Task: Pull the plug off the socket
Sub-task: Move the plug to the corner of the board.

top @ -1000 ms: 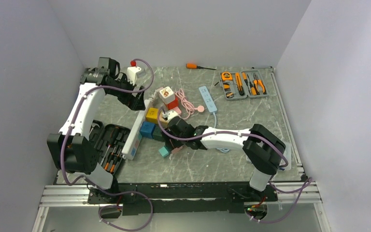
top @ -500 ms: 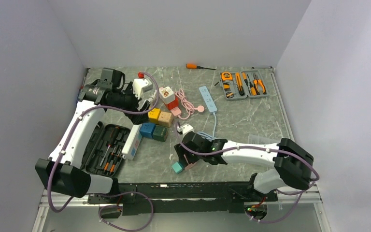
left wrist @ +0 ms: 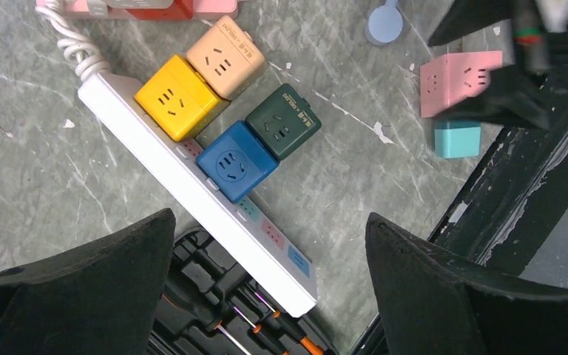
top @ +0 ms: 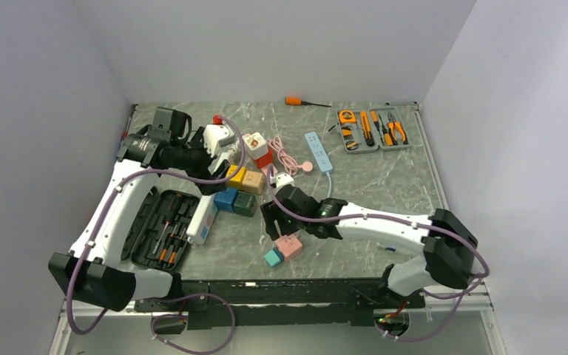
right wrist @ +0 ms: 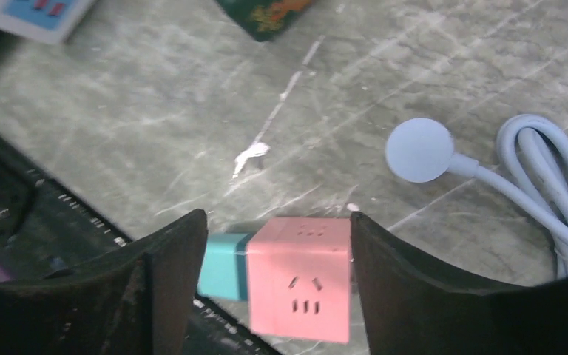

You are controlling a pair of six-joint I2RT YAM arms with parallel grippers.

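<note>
A pink cube socket [top: 291, 246] lies on the table near the front edge with a teal plug [top: 272, 257] joined to its left side. In the right wrist view the pink cube [right wrist: 301, 277] and teal plug [right wrist: 224, 265] sit between my fingers. My right gripper [top: 276, 222] [right wrist: 277, 216] is open just above and behind them. My left gripper [top: 211, 164] [left wrist: 270, 218] is open and empty, hovering over a white power strip [left wrist: 192, 174]. The pink cube [left wrist: 458, 81] and teal plug [left wrist: 457, 138] also show in the left wrist view.
Yellow [left wrist: 176, 100], tan [left wrist: 225, 57], blue [left wrist: 237, 160] and green [left wrist: 283, 120] cubes sit on or beside the strip. An open screwdriver case [top: 163, 229] lies left. A tool tray [top: 373, 129] and orange screwdriver [top: 296, 101] are at the back. A blue cable [right wrist: 547, 185] lies right.
My right arm carried the pink cube and teal plug from beside the strip to the front edge, let go and drew back. My left arm moved toward the front over the strip.
</note>
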